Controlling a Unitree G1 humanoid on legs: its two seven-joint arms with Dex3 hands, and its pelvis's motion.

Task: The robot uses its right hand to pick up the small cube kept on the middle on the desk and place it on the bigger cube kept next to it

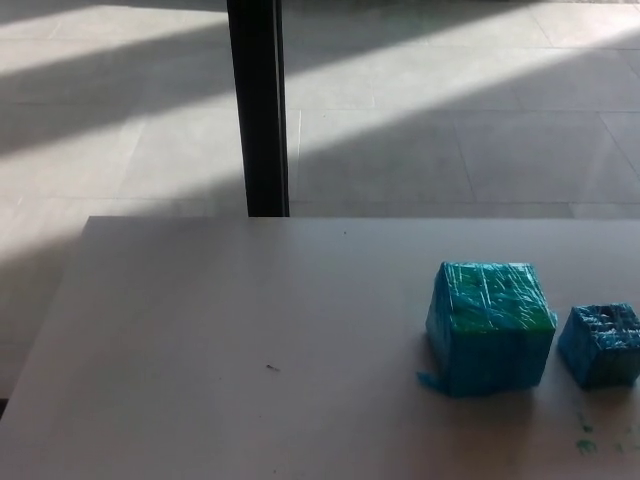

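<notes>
Sunlight is falling across the tiled floor point(450, 130) behind the pale desk point(250, 320). The small cube point(600, 345) is sitting at 3 o'clock of the bigger cube point(490, 325), just beside it. It is looking light and tape-slick, so gripping its opposite flat sides seems best; neither hand is showing, so their state cannot be told.

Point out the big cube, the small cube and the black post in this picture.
big cube point(490, 325), head view, front face.
small cube point(600, 345), head view, middle of its visible faces.
black post point(258, 110), head view, mid-shaft.
</notes>
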